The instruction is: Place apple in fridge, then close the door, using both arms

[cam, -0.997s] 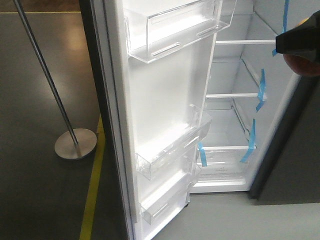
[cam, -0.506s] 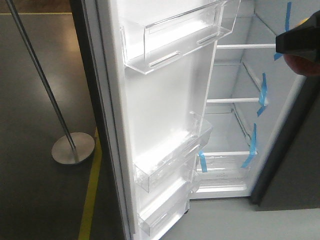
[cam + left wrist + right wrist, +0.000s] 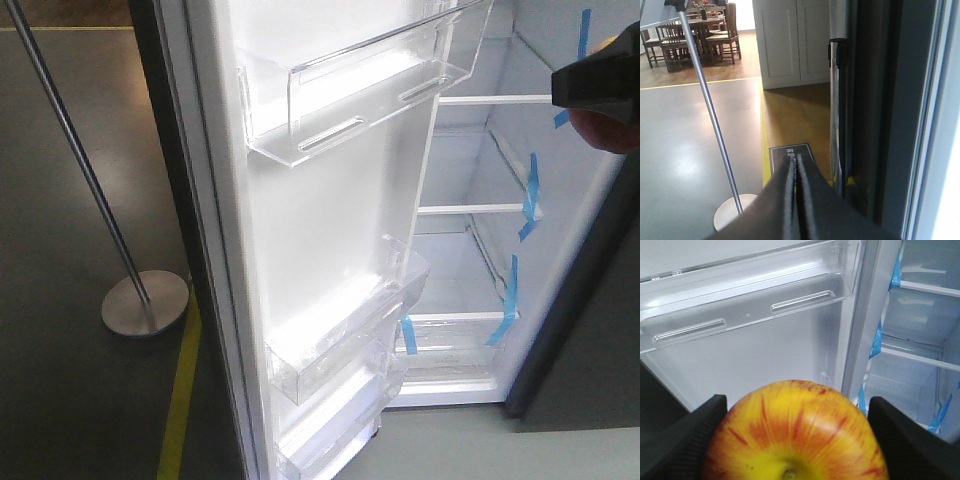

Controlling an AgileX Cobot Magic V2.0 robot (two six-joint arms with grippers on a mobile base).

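The apple (image 3: 795, 435), red streaked with yellow, fills the bottom of the right wrist view. My right gripper (image 3: 796, 407) is shut on it, one black finger on each side. It hangs before the open door (image 3: 330, 200), facing a clear bin (image 3: 750, 315) on the white inner face. In the front view only an edge of the apple (image 3: 612, 132) shows under the right gripper (image 3: 598, 78). The fridge (image 3: 480, 260) stands open with white shelves and blue tape. My left gripper (image 3: 795, 159) is shut and empty, beside the door's dark outer face (image 3: 900, 100).
A metal pole on a round base (image 3: 145, 303) stands left of the door, with a yellow floor line (image 3: 180, 400) beside it. A black floor mat (image 3: 805, 152) lies past my left gripper. White cabinets (image 3: 790, 40) and a dining table (image 3: 695, 30) stand further back.
The front view has shifted: door bins and shelves sit a little lower and further right, the pole base further left. The right gripper with the apple keeps its place in frame.
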